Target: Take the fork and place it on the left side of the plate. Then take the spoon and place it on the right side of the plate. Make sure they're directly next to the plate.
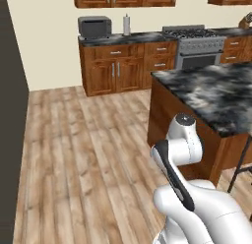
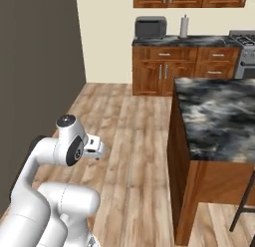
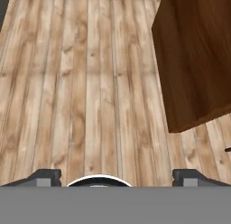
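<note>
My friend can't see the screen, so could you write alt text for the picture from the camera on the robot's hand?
An open claw points down at a bare wooden plank floor, with nothing between its two dark tips. The brown side of a kitchen island fills the upper right corner.

A dark marbled tabletop tops a brown wooden island on a pale plank floor. Against the far wall, wooden cabinets carry a grey toaster oven and a paper towel roll, just beside a steel stove. A dark stool leg stands near the island
</note>
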